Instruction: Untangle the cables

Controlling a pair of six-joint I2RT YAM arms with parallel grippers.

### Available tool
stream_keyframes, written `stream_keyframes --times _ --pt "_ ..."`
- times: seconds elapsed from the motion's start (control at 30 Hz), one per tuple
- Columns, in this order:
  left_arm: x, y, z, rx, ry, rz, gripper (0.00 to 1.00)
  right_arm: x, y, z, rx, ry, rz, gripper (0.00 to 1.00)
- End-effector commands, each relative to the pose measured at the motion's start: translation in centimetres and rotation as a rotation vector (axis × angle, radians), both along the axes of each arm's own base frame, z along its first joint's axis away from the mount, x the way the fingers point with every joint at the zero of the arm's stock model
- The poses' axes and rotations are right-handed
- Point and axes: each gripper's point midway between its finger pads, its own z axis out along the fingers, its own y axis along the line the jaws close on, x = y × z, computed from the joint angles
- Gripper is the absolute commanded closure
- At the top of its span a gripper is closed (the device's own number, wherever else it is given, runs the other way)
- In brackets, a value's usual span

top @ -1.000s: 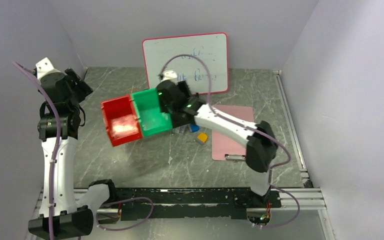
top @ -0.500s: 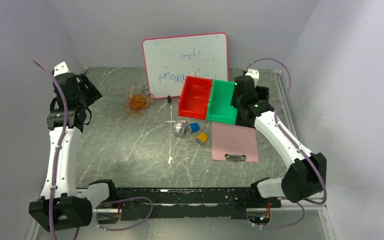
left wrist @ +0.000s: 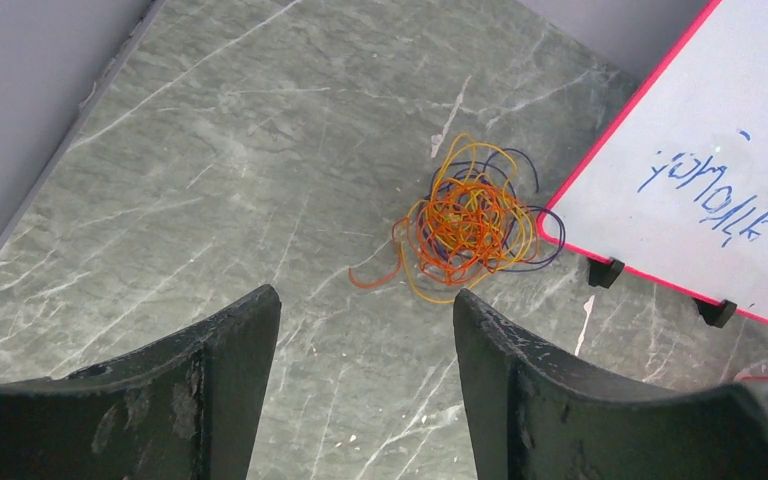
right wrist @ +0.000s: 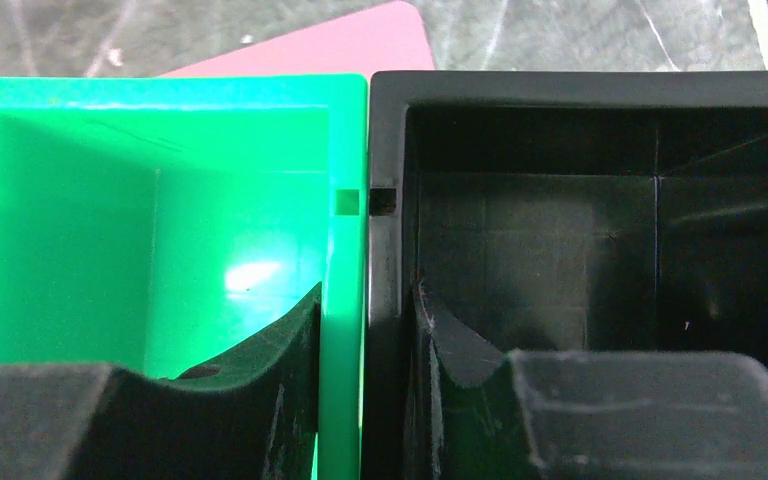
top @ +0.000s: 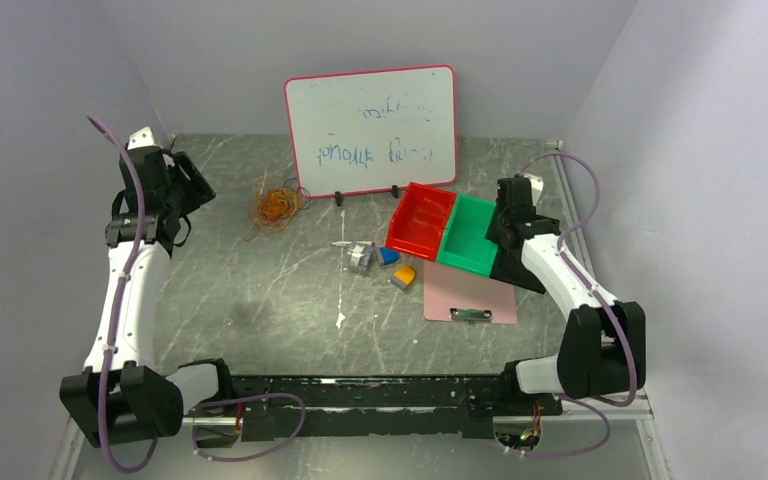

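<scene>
Pale lilac-grey walls enclose a grey marble-patterned desk on three sides; the light is soft and even, seemingly from above.

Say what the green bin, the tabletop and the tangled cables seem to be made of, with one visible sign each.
Green bin: glossy moulded plastic; bright glare on its floor.
Tabletop: grey stone or stone-look laminate, with pale veins; cannot tell which.
Cables: thin wire, probably in coloured plastic insulation, lying in loose loops.
</scene>
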Motion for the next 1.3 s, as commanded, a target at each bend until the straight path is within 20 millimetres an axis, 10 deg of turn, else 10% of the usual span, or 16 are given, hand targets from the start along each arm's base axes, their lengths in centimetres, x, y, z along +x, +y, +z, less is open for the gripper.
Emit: stream_keyframes --times 0.0,0.67,1.13,1.27 --pt "1.0 -0.6 -0.2 -0.016 -0.021 -0.05 0.32 2.4 -1.1 0.9 0.056 -0.102 -0.055 1.0" --pt "1.8 -1.5 -2.3 -0.017 0.029 -0.111 0.32 5.5 -2.3 -5.0 -0.055 0.017 0.036 0.97" --pt "2.5 -2.2 -3.9 -0.022 0.085 -0.162 0.24 5.1 -2.6 -2.8 -0.04 -0.027 -0.007 0.34" --pt "3.3 -2.5 -4.8 -0.034 0.119 -0.174 0.2 4.3 -2.7 -0.8 -0.033 -0.069 -0.026 0.31"
